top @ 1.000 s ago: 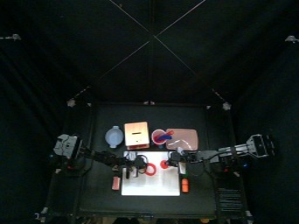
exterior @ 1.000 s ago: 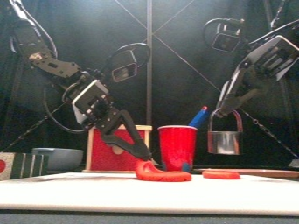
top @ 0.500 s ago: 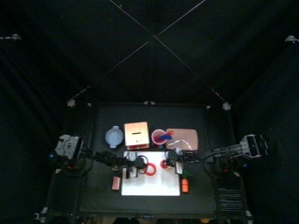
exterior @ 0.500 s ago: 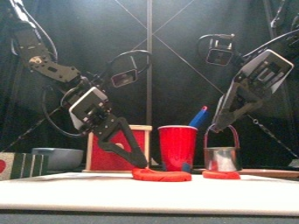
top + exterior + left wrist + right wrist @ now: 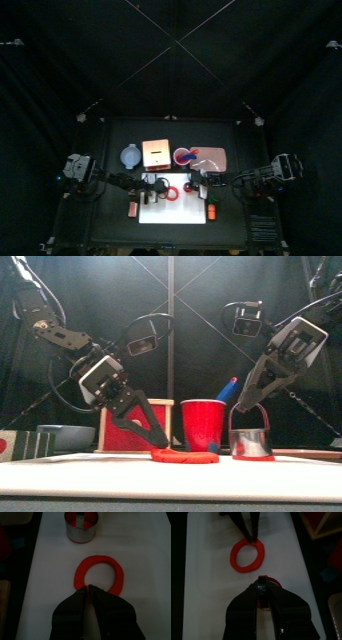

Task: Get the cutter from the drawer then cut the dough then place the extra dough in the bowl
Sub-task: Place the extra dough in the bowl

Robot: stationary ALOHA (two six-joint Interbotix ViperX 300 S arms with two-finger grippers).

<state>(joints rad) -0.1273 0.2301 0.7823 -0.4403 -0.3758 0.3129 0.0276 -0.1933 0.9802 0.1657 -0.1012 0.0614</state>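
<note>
Cutter (image 5: 249, 442) now down on disc (image 5: 255, 457); dough ring (image 5: 187, 456) in left gripper (image 5: 164, 444)

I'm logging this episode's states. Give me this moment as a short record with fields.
left hand: shut on the dough ring at its edge, on the white board
right hand: shut on the cutter by its wire handle
cutter: upright on the board, over a small piece of red dough, apart from the ring
behind: red cup, wooden box, bowl
task stage: ring not yet in the bowl
</note>
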